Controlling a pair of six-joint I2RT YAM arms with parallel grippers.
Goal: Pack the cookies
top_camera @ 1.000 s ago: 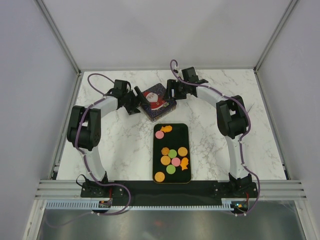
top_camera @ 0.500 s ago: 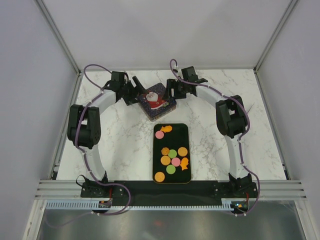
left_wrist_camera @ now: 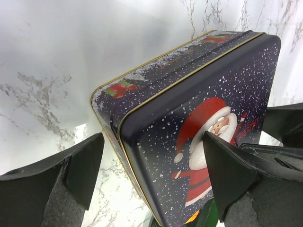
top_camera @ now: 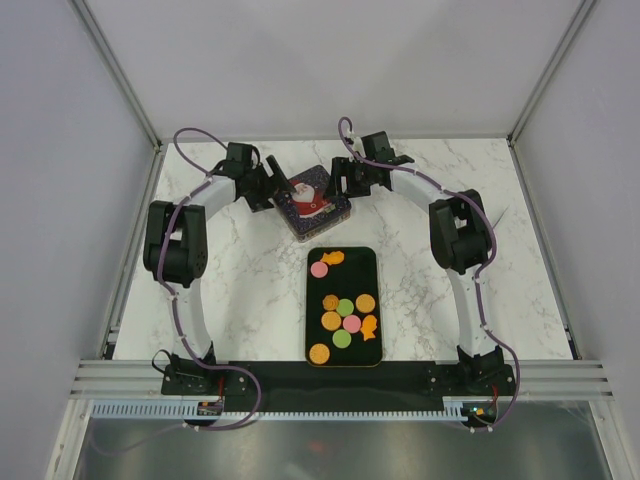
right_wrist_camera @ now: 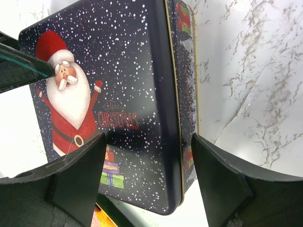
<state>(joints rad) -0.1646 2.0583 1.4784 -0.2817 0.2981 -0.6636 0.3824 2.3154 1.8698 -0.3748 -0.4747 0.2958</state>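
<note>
Top external view: a white marble worktop [top_camera: 240, 280] boxed in by plain grey walls [top_camera: 330, 70]. The cookies [top_camera: 345, 318] lie on a black tray [top_camera: 360, 272] by the middle of the near edge. A Santa tin [top_camera: 313, 203] sits lid-on toward the far edge. The left gripper [top_camera: 271, 189] and right gripper [top_camera: 345, 185] each straddle one side of it, fingers spread wide, not squeezing.

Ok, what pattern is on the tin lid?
Tin lid: dark navy, white snow specks, red-suited Santa. Clearest in right wrist view.
</note>
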